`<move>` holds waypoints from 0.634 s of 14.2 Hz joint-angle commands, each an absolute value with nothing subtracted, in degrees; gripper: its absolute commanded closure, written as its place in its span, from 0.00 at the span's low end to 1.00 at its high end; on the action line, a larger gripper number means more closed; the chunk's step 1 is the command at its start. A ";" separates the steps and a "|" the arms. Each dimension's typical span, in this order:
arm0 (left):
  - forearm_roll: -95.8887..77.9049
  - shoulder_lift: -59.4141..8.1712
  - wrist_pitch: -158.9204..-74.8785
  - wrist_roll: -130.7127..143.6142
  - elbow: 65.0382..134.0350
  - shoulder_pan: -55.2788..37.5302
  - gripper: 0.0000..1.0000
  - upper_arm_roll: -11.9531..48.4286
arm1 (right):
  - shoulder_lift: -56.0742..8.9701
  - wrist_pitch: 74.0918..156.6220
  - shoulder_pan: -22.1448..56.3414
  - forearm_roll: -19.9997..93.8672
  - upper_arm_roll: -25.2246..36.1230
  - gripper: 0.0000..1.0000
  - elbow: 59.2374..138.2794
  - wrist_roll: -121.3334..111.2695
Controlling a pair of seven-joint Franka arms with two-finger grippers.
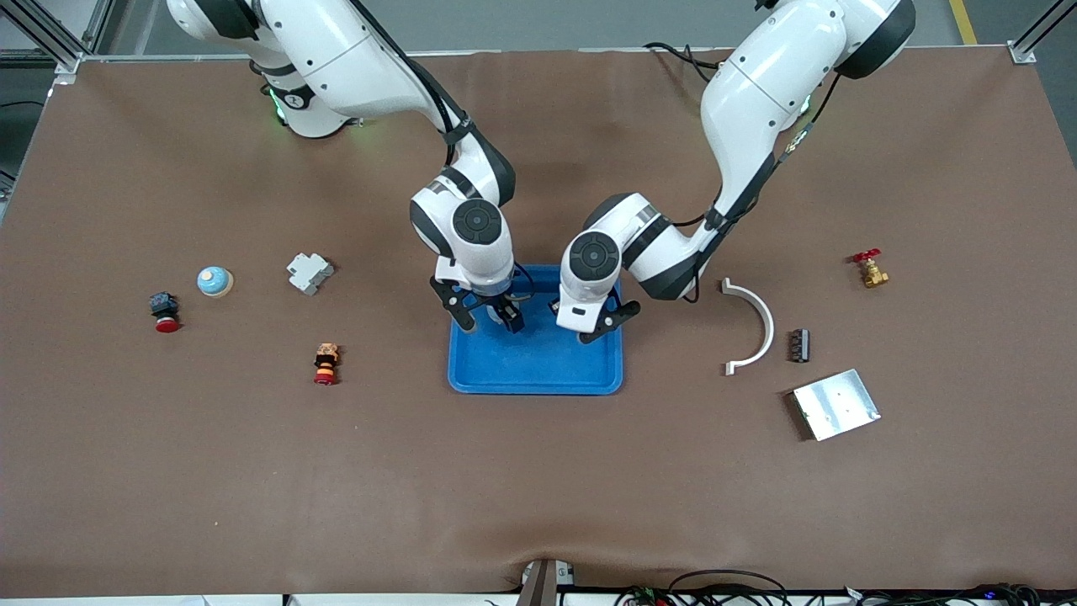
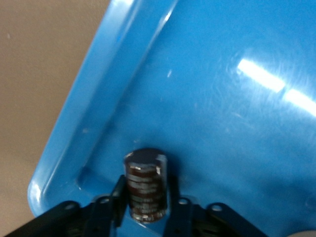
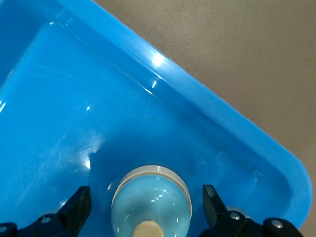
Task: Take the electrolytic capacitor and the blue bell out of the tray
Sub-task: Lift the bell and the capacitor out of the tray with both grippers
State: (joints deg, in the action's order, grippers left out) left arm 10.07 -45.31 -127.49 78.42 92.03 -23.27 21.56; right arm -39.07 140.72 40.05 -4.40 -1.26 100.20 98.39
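Tray point(image 1: 538, 370) sits mid-counter, blue, with both grippers down inside it. Left gripper point(image 1: 594, 322) is over the tray's end toward the left arm; the left wrist view shows its fingers point(image 2: 114, 200) close against the sides of a dark cylindrical capacitor point(image 2: 145, 185), upright near a tray corner, so it reads as gripping the capacitor. Right gripper point(image 1: 486, 316) is over the tray's end toward the right arm; the right wrist view shows its fingers point(image 3: 78, 207) spread wide and apart from a light-blue domed bell point(image 3: 150, 203) with a cream knob, which sits on the tray floor between them near the rim point(image 3: 207, 98). Gripper open, not touching the bell. A second light-blue bell point(image 1: 214, 281) stands on the brown counter point(image 1: 538, 488) toward the right arm's end, between a red pushbutton point(image 1: 164, 311) and a grey DIN-rail part point(image 1: 309, 273). An orange-and-red stacked switch point(image 1: 326, 364) lies nearer the front camera than those. Toward the left arm's end: white curved bracket point(image 1: 753, 324), small black connector point(image 1: 798, 346) just beside it, metal plate point(image 1: 836, 405), and a brass valve point(image 1: 870, 269) with a red handle.
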 commanded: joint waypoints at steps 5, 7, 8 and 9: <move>11.60 -44.21 -127.35 83.14 91.58 -23.99 1.00 20.65 | -40.17 140.98 40.96 -5.71 -0.62 0.00 98.61 100.63; 11.69 -43.16 -127.35 83.06 90.97 -23.82 1.00 20.57 | -40.17 140.98 40.96 -5.71 -0.62 0.10 98.61 100.63; 11.69 -42.72 -127.09 82.97 90.01 -23.30 1.00 20.57 | -40.17 140.98 41.13 -5.71 -0.62 0.10 98.61 100.63; 11.69 -42.11 -126.92 82.97 89.57 -23.03 1.00 20.57 | -40.17 140.98 41.31 -5.63 -0.62 0.10 98.61 100.63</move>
State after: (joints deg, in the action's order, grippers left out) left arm 10.09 -44.55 -127.61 81.40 90.05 -23.16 21.09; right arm -39.30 140.96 40.14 -4.45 -1.26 99.93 98.78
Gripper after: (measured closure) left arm 0.661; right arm 0.088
